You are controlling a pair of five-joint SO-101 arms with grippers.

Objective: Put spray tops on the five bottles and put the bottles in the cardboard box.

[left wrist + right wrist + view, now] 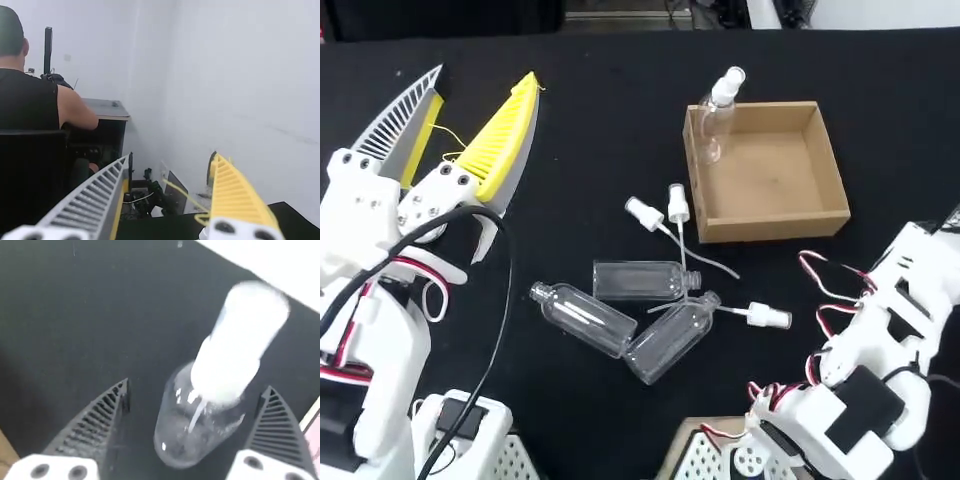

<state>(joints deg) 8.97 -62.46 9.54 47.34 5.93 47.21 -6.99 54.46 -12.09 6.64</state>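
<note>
Right end effector (197,386) astride capped bottle (200,440)

High view: fixed, well above, tilted down over the black table (570,150) from the arms' side. Arm bases sit at the near edge, the cardboard box (770,170) farther out. Left wrist view: lifted off the table, facing level past the left gripper (170,157) toward a white room wall. It shares that gripper with the high view. Right wrist view: very close, pointing down between the right gripper (197,386) fingers at a capped bottle (200,430) on the same table.
</note>
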